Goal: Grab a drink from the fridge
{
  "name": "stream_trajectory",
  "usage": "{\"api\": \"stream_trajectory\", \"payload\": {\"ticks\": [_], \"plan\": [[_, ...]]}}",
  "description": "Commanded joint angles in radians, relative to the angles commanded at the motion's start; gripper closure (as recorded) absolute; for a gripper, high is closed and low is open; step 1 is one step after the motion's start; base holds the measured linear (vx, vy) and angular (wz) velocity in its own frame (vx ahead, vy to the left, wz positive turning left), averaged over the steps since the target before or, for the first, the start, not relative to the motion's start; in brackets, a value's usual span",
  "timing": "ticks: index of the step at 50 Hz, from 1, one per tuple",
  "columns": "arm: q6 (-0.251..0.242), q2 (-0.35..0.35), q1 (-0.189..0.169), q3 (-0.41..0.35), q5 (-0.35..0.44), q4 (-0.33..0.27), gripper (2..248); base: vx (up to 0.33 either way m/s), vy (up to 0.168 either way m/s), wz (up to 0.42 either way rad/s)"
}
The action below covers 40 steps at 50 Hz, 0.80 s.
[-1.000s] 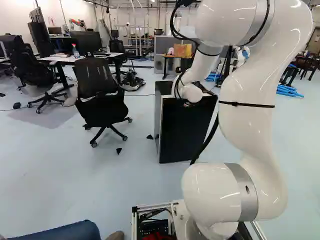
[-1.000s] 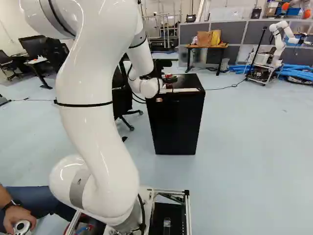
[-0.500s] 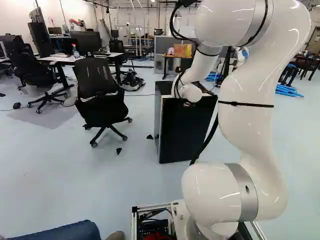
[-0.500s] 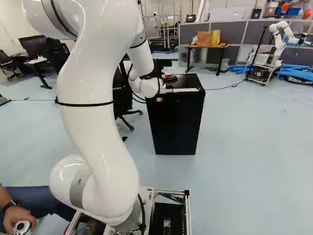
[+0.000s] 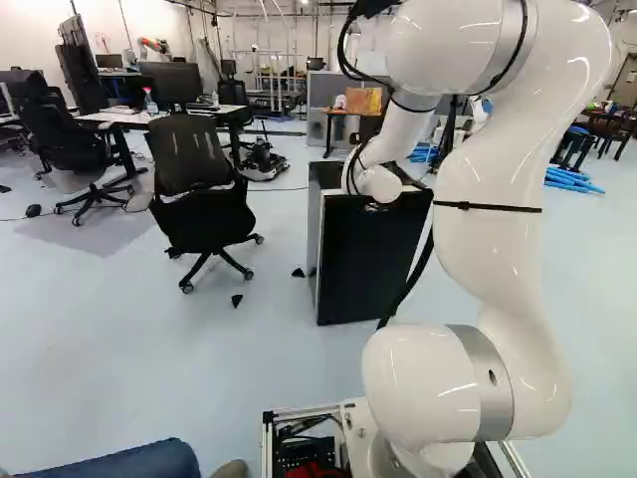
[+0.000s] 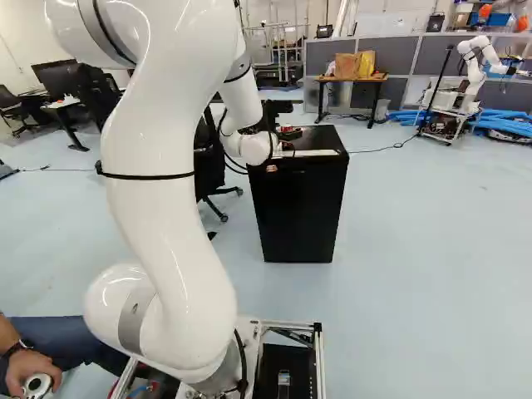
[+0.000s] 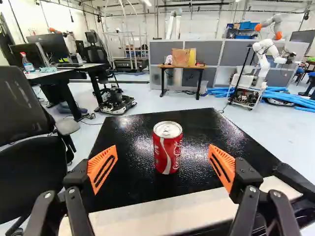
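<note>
The gripper (image 6: 288, 143), partly hidden by the wrist, is at the top of the black fridge (image 6: 299, 212) in the right base view. Seen from the wrist, the gripper (image 7: 163, 168) has its fingers wide apart, one orange pad (image 7: 102, 168) on each side. A red drink can (image 7: 168, 150) stands upright on the black fridge top (image 7: 128, 184), between and slightly ahead of the fingertips, touching neither. A pale strip runs along the near edge of the top. The fridge's inside is out of sight.
A black office chair (image 5: 199, 199) stands left of the fridge in the left base view. Beyond are a desk (image 7: 64, 73), a small table with bags (image 6: 349, 81) and another robot (image 6: 470, 83) by blue tubes. A person's hand (image 6: 32, 367) is beside the base.
My upper arm has shifted slightly, rightward in the right base view and leftward in the left one, while the wrist hardly moves. The fridge and base have stayed put.
</note>
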<state>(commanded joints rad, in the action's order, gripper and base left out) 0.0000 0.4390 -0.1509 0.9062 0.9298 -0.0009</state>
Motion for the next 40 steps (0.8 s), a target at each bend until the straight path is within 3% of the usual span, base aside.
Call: {"api": "stream_trajectory", "payload": {"ticks": [40], "plan": [[0.0, 0.033, -0.018, 0.042, -0.024, -0.012, 3, 0.0, 0.0, 0.0]]}}
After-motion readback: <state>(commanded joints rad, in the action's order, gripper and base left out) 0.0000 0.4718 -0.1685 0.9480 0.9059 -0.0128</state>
